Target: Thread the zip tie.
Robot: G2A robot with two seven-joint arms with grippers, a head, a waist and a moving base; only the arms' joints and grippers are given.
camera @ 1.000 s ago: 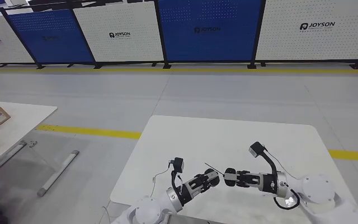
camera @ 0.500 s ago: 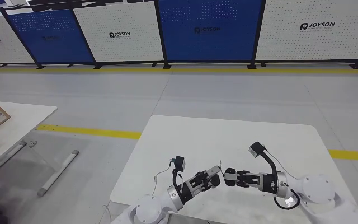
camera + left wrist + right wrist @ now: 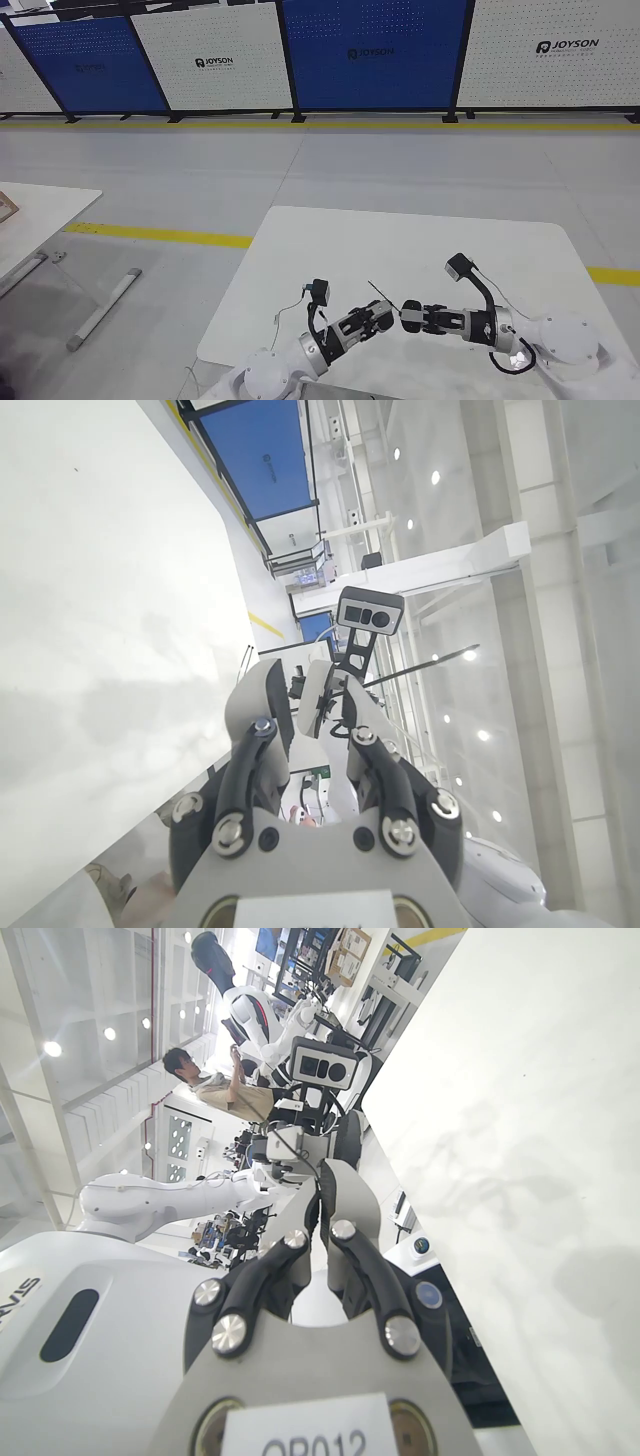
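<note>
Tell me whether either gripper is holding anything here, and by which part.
The right gripper holds the zip tie by one end, jaws shut on it; the tapered tail sticks out free. The left gripper has open jaws and holds nothing.

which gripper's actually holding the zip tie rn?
The right gripper: its jaws are shut on the black zip tie, whose free end sticks out beyond them. The left gripper faces it with jaws open.

A white surface [image 3: 420, 250] stands on a pale grey floor [image 3: 300, 170] crossed by yellow lines [image 3: 160, 235]. Behind it runs a row of blue and white pegboard panels [image 3: 375, 50], and a second white table [image 3: 40, 215] stands to the left. Round ceiling lights [image 3: 435, 476] shine overhead.
</note>
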